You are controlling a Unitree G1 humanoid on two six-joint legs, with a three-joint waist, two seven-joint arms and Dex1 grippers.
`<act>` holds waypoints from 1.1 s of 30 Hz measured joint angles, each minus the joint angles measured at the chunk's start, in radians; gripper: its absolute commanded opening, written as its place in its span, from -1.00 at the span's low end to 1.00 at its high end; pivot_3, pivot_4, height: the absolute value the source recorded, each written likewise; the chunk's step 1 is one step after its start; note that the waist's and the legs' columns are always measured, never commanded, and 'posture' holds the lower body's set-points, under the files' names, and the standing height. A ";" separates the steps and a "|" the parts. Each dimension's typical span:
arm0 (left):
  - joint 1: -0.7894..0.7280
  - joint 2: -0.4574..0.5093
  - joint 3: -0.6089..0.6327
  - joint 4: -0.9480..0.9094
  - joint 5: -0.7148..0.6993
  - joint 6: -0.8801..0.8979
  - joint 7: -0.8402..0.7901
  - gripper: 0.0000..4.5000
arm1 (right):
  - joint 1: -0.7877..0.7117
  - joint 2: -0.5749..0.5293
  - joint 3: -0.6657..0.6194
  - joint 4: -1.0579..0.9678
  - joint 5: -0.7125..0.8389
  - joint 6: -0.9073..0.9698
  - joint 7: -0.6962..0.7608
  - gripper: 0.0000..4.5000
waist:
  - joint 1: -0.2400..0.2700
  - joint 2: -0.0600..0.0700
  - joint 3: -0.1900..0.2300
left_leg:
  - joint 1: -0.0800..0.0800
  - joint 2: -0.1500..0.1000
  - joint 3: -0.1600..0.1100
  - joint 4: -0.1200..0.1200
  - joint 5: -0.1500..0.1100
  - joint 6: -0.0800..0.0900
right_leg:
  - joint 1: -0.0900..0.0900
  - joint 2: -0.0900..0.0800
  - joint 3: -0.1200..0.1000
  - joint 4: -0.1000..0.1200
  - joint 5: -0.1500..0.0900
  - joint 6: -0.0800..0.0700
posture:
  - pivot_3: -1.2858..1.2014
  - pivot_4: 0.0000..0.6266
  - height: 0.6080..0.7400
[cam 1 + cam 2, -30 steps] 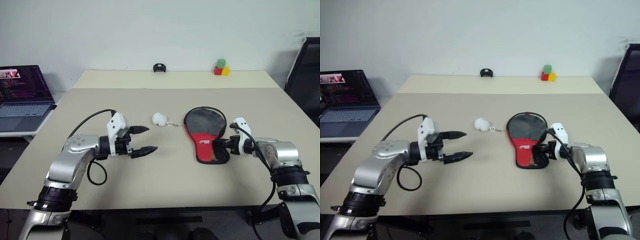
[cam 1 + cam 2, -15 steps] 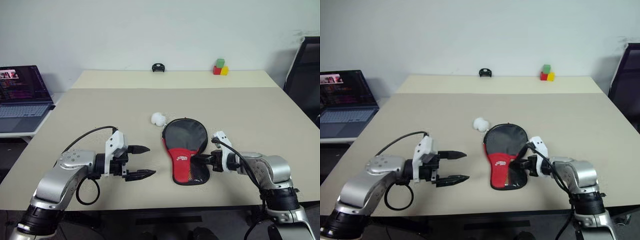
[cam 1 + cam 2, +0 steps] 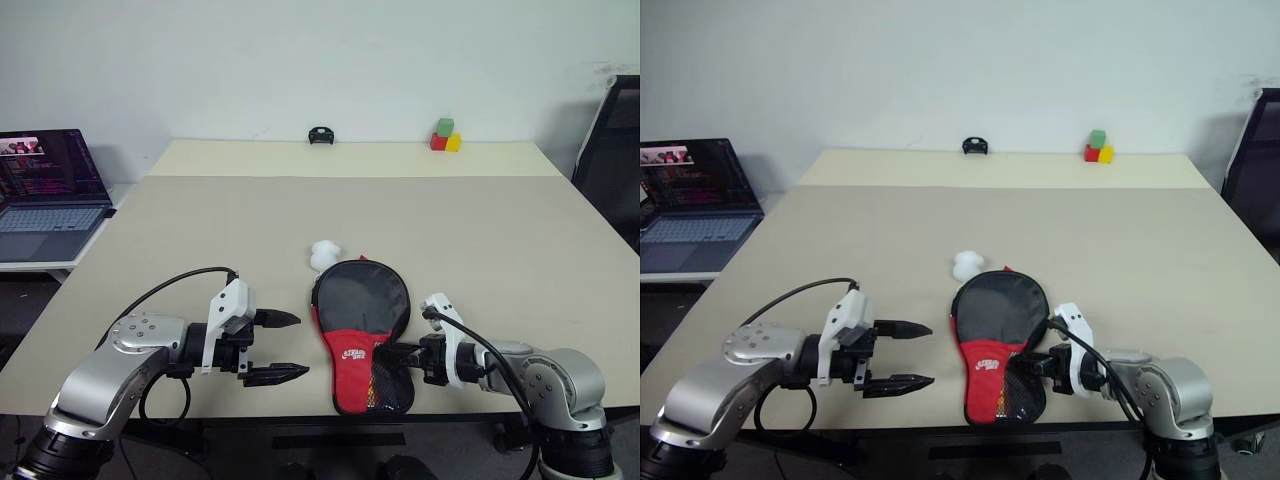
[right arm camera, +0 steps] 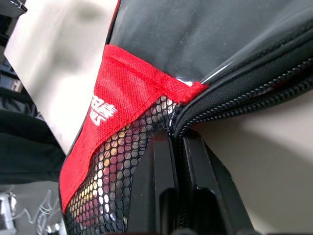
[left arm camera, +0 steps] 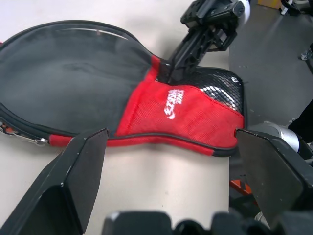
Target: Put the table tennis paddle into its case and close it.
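While one case (image 3: pixel 362 330) lies flat near the front edge of a beige table (image 3: pixel 500 230), two robot arms reach toward it from either side. It is paddle-shaped, black over its round far end, with a red panel carrying a white logo and a black mesh pocket at its narrow near end. One right gripper (image 3: pixel 392 357) has its two black fingers pressed together on the zipper rim at the right side of the narrow end, beside the mesh pocket. One left gripper (image 3: pixel 288 347) hovers just left of the case, its two fingers spread wide and holding nothing, its tips pointing right toward the case without touching it. One small white ball (image 3: pixel 324 255) sits touching the far rim of the case. The paddle itself cannot be made out. At the far edge of the table stand one small black object (image 3: pixel 320 135) and one cluster of three coloured blocks (image 3: pixel 443 136), green on top of red and yellow. One open laptop (image 3: pixel 48 190) sits on a separate surface to the far left.
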 measured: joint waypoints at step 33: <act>-0.017 -0.023 -0.027 0.014 0.011 -0.030 0.005 1.00 | 0.062 -0.054 -0.287 -0.144 0.075 0.058 -0.121 0.99 | 0.028 0.002 0.000 | 0.014 -0.001 -0.002 -0.002 0.000 0.000 | 0.017 0.000 -0.002 -0.005 -0.001 0.000 | 0.03 -0.52 1.00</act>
